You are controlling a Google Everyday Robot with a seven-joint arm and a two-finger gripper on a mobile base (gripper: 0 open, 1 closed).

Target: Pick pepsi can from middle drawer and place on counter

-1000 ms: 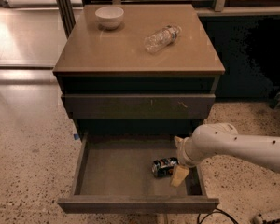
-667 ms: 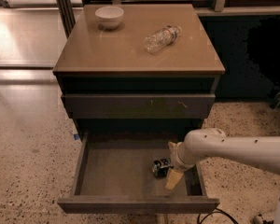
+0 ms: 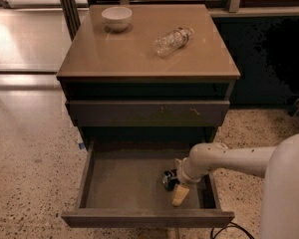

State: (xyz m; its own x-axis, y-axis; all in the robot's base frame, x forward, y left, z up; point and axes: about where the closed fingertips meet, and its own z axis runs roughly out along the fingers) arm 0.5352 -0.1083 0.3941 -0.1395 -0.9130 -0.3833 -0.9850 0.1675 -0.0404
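The middle drawer (image 3: 120,182) is pulled open at the bottom of the dark cabinet. The pepsi can (image 3: 168,179) lies on the drawer's grey floor at the right, dark with a silver end. My gripper (image 3: 176,182) reaches down into the drawer from the right on a white arm. Its pale fingers (image 3: 179,196) are spread, one in front of the can and one behind it, with the can at the gap between them. The glossy tan counter (image 3: 129,54) tops the cabinet.
A white bowl (image 3: 116,18) stands at the counter's back left. A clear plastic water bottle (image 3: 172,40) lies on its side at the back right. A shut drawer front with pale scratch marks (image 3: 147,112) sits above the open drawer. Speckled stone floor (image 3: 30,183) surrounds the cabinet.
My arm has moved down and slightly left in the drawer, bringing the gripper closer around the can. The can has stayed in place.
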